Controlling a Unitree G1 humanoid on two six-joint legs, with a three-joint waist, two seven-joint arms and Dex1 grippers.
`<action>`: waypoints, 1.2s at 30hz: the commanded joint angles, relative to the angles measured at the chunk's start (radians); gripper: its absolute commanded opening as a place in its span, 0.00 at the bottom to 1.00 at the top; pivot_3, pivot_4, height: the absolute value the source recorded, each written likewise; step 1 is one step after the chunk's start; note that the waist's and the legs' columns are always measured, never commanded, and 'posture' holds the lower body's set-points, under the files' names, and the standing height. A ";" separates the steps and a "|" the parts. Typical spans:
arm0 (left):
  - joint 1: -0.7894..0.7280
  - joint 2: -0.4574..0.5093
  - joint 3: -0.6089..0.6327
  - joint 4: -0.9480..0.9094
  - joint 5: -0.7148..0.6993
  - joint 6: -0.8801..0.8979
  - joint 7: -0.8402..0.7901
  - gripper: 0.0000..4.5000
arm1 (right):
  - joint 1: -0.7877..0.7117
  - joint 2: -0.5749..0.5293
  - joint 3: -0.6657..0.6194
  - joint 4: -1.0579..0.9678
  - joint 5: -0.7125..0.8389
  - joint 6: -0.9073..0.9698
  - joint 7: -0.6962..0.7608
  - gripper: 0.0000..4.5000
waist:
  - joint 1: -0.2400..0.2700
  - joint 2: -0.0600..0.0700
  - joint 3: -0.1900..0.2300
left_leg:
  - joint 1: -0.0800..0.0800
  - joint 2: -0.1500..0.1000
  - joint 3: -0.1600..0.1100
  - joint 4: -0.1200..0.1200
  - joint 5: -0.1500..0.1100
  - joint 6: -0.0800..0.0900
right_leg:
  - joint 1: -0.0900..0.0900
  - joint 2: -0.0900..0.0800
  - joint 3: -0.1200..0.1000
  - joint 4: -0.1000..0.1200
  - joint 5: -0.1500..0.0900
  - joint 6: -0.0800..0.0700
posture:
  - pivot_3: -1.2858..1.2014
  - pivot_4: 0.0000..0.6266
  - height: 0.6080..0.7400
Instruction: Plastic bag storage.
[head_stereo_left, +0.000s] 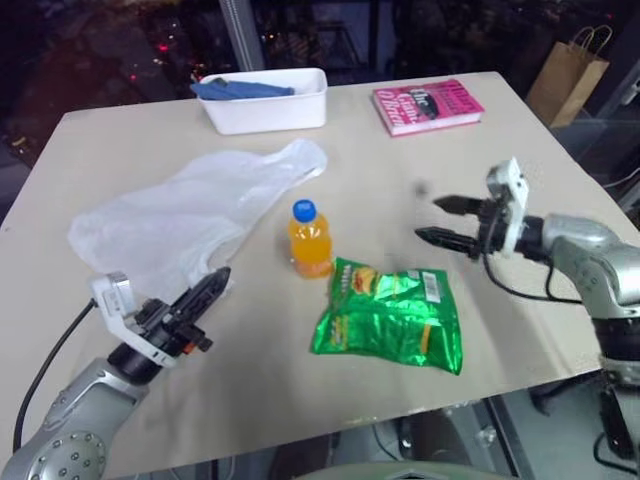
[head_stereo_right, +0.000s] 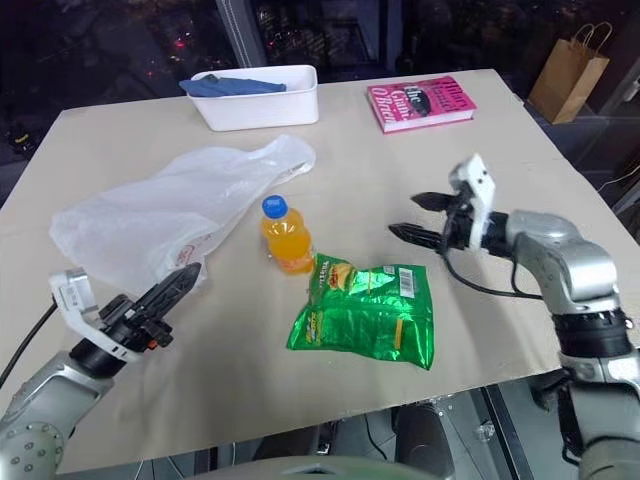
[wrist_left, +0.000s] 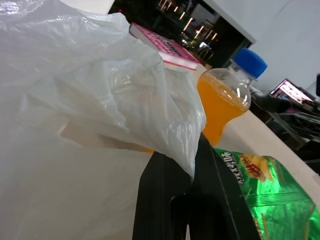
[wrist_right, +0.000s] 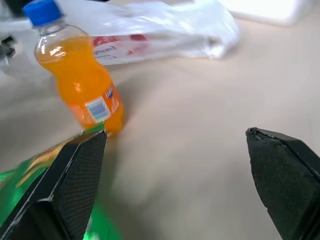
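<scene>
The plastic bag (head_stereo_left: 190, 215), thin, white and crinkly, lies flat on the left half of the table. Red print shows on it in the right wrist view (wrist_right: 115, 45). My left gripper (head_stereo_left: 212, 283) is at the bag's near edge. In the left wrist view its black fingers (wrist_left: 165, 200) are shut, with a fold of the bag's film (wrist_left: 115, 100) pinched at their tips. My right gripper (head_stereo_left: 430, 220) hovers open above the right half of the table, apart from the bag and pointing left towards the bottle.
An orange drink bottle (head_stereo_left: 310, 245) with a blue cap stands mid-table, and a green snack packet (head_stereo_left: 390, 320) lies just in front of it. A white bin (head_stereo_left: 270, 105) holding blue cloth and a pink book (head_stereo_left: 427, 106) sit at the far edge. A brown paper bag (head_stereo_left: 567, 80) stands beyond the table.
</scene>
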 joint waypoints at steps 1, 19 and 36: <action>0.017 0.005 0.008 -0.012 -0.004 -0.026 -0.033 0.01 | -0.066 0.083 0.069 0.039 -0.089 -0.111 -0.015 1.00 | 0.000 0.000 0.000 | 0.000 0.000 0.000 0.000 0.000 0.000 | 0.000 0.000 0.000 0.000 0.000 0.000 | 0.52 0.24 1.00; 0.060 -0.029 -0.039 -0.027 0.073 -0.091 -0.030 0.01 | -0.200 0.338 0.237 0.189 -0.206 -0.207 0.121 1.00 | -0.001 0.001 0.000 | -0.002 0.000 -0.001 -0.002 -0.001 -0.002 | -0.004 0.000 0.001 0.001 0.000 -0.001 | 0.52 0.24 1.00; 0.030 -0.019 -0.056 0.009 0.105 -0.099 -0.037 0.00 | -0.250 0.461 0.209 0.256 -0.271 -0.191 -0.007 0.62 | -0.011 0.001 0.001 | -0.004 0.000 -0.001 -0.002 -0.001 -0.004 | -0.008 0.001 0.002 0.003 -0.001 -0.002 | 0.52 0.24 1.00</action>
